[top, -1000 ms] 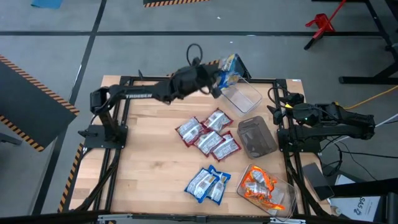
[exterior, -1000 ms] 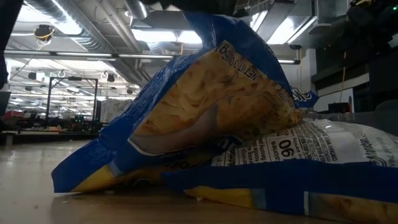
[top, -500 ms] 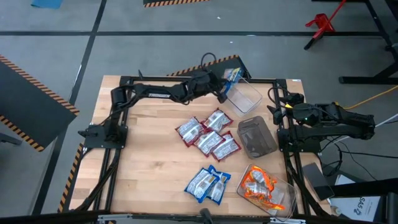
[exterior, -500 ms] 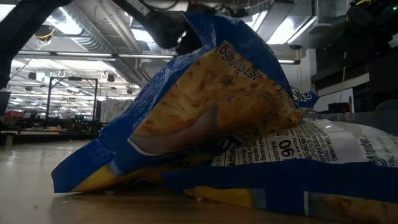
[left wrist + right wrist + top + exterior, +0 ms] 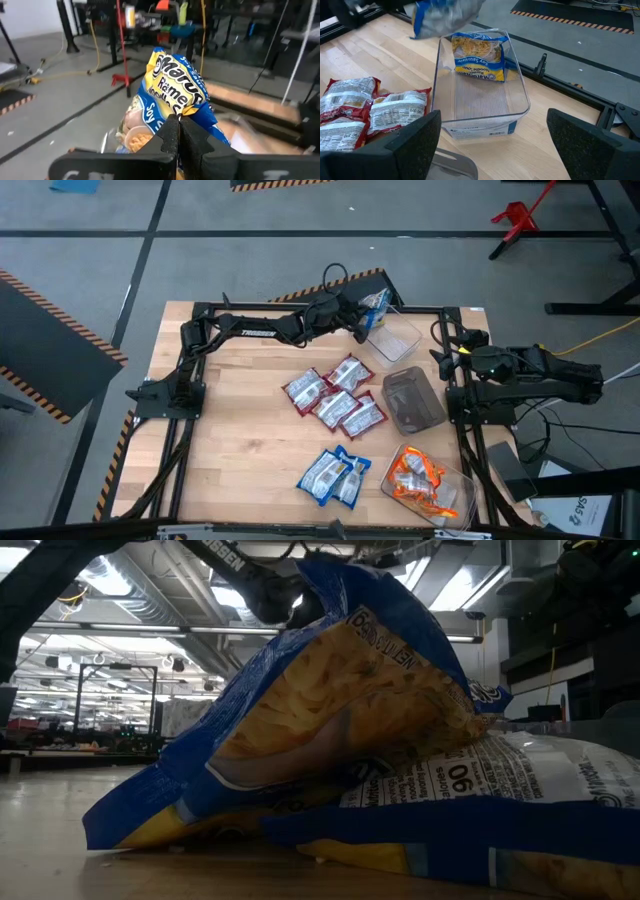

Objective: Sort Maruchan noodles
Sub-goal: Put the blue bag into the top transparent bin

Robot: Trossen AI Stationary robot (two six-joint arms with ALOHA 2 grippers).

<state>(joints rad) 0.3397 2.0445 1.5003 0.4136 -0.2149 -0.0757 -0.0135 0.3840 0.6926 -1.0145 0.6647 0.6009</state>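
At the bottom centre of the frame the left claw [image 5: 179, 134] has its two dark fingers [image 5: 169, 137] pressed together on a blue and yellow noodle packet [image 5: 172, 97], which stands up into the middle. Right of it runs a strip of wooden surface [image 5: 265, 107]. Grey floor [image 5: 60, 107] fills the left, with a red stand [image 5: 121, 55] behind.

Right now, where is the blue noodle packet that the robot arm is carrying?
In the high view, the blue noodle packet hangs pinched in the left gripper over the far end of the clear tub, which already holds one.
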